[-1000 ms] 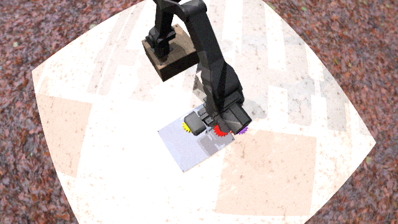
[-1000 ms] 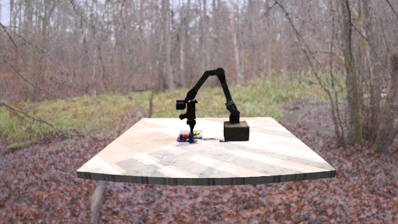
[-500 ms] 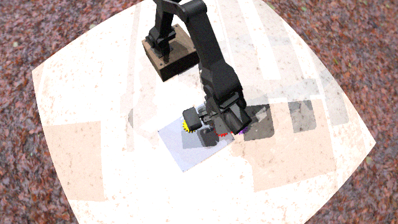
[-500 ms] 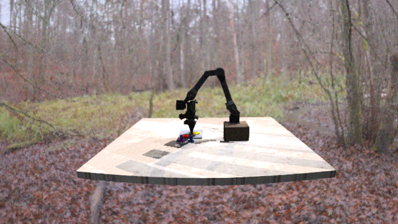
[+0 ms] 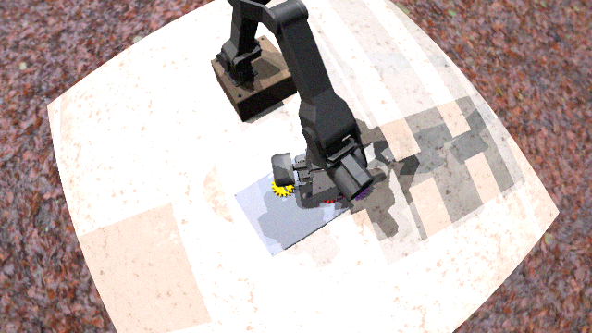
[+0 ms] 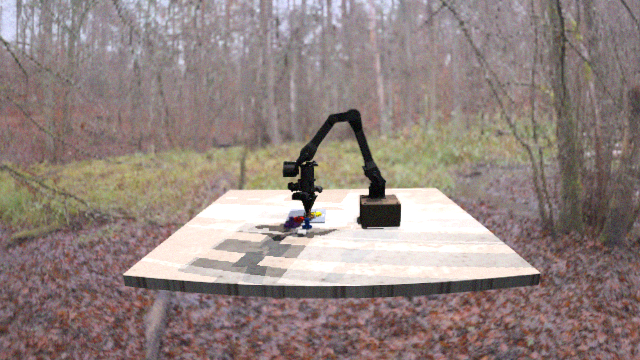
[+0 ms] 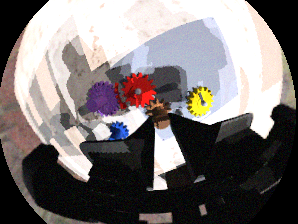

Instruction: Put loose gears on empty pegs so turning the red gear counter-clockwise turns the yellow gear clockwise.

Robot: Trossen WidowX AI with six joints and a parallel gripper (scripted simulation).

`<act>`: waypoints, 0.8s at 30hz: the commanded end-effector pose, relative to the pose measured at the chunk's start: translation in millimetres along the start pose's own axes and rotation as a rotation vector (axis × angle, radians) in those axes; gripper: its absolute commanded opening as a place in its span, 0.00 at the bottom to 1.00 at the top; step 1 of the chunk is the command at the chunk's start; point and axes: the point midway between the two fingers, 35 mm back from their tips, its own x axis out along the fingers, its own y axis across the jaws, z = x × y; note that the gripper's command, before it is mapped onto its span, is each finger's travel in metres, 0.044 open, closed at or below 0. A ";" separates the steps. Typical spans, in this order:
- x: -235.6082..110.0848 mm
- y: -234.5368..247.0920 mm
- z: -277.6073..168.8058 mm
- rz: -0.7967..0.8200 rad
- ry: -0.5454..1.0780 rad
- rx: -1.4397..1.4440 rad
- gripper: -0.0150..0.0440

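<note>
From the exterior view's near edge of the table (image 5: 139,162) (image 6: 400,260) (image 7: 90,30), I'm seeing the blue gear (image 6: 307,224) (image 7: 119,131) and purple gear (image 5: 362,192) (image 6: 290,223) (image 7: 104,98) standing beyond the middle, toward the far edge. My gripper (image 5: 310,185) (image 6: 308,212) (image 7: 160,117) is clamping its fingers on the brown gear (image 7: 160,113). Past the purple gear, the red gear (image 5: 330,201) (image 6: 298,219) (image 7: 139,90) is sitting on the grey board (image 5: 287,227) (image 6: 322,220) (image 7: 200,55); the yellow gear (image 5: 282,190) (image 6: 316,214) (image 7: 195,104) is resting there too, nearer the far edge.
</note>
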 end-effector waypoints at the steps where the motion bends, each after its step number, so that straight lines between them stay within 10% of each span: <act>1: 1.6 0.8 -0.4 0.001 0.004 -0.042 0.25; 24: 3.7 1.3 -0.6 0.002 0.003 -0.435 0.25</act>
